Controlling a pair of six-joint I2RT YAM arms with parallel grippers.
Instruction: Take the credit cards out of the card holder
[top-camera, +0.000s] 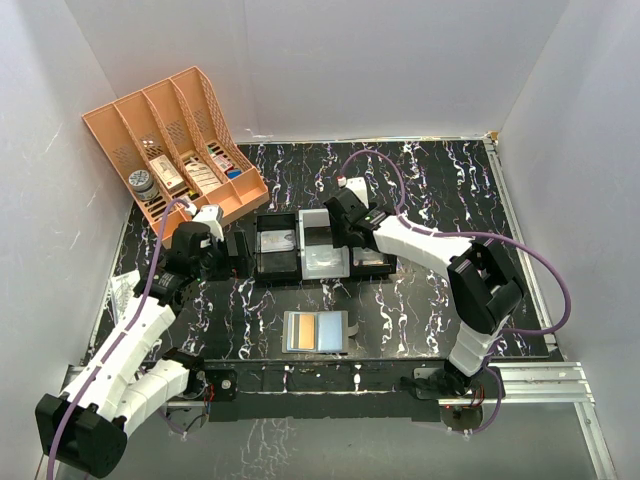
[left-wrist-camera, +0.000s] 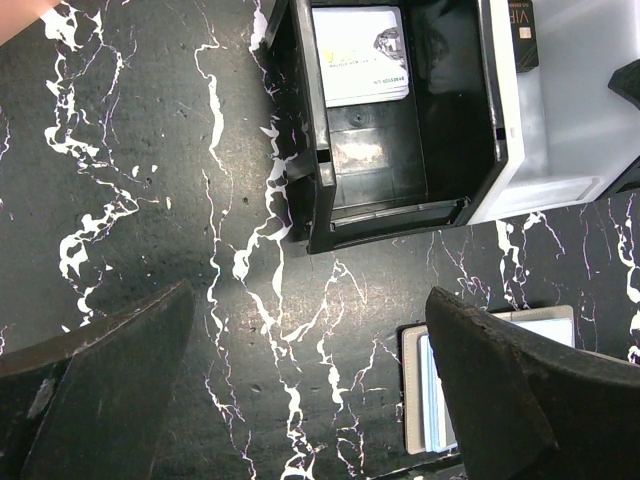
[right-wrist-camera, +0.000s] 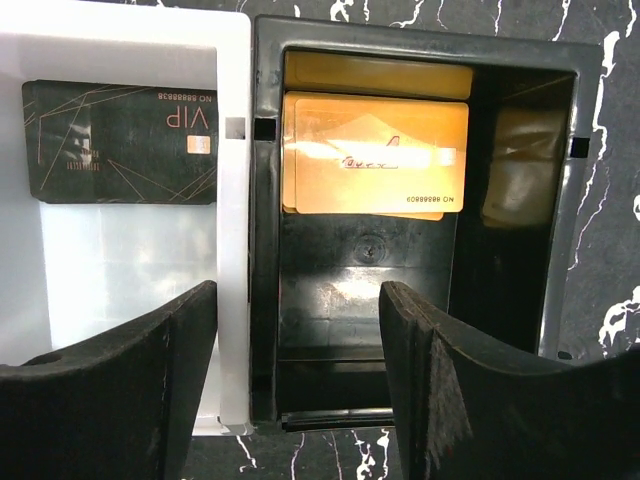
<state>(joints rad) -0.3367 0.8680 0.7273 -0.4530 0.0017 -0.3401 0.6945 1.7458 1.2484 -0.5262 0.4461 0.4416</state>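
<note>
We judge the step in hand to be fetching the next card: our right pincer hangs over the trays with nothing in it, and the card holder is not yet emptied. The next move calls for a reach to the near edge of the tabletop. There a thin card must be pinched by its exposed edge and slid flat out of its pocket. We expect the light holder to drag along unless the other arm pins it.

The right pincer stands about half open, its fingers touching nothing. It straddles the wall between the white tray and the right black tray. A dark card lies in the white tray, and gold-orange cards are stacked at one end of the black one. Our left pincer is spread wide and empty above bare tabletop, just beside the left black tray, which carries a pale card.

The three trays sit in a row across the middle of the tabletop. The holder lies open and flat near the near edge, midway along it, well apart from the right pincer. It shows an orange card on its left panel and a pale bluish face on its right. A peach rack fills the far left corner.
</note>
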